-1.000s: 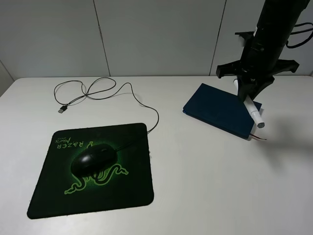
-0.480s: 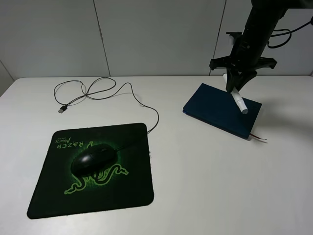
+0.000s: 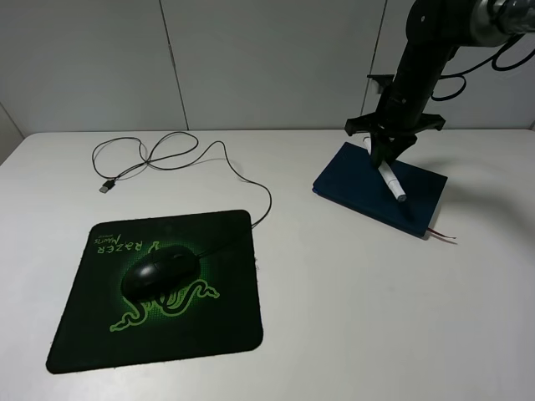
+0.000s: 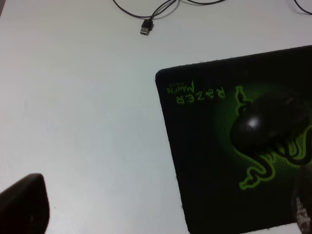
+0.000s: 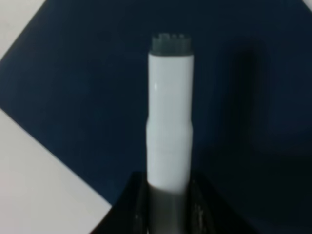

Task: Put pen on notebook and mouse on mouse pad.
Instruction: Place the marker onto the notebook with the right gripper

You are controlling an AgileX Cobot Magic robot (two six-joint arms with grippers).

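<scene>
Two right fingers [image 5: 197, 202] clamp the pen [image 3: 389, 178] above the notebook [image 3: 378, 190]; left fingers spread wide.

From where I'm standing, the right gripper [image 3: 383, 150] is clamped around the middle of the white pen [image 3: 390, 180], which slants down over the navy notebook [image 3: 378, 190] at the back right of the white desk [image 3: 351, 292]. Over on the left, the black mouse [image 3: 158, 271] sits on the green-logo mouse pad [image 3: 100, 334]. Its cable [image 3: 180, 154] loops off toward the back of the desk.
</scene>
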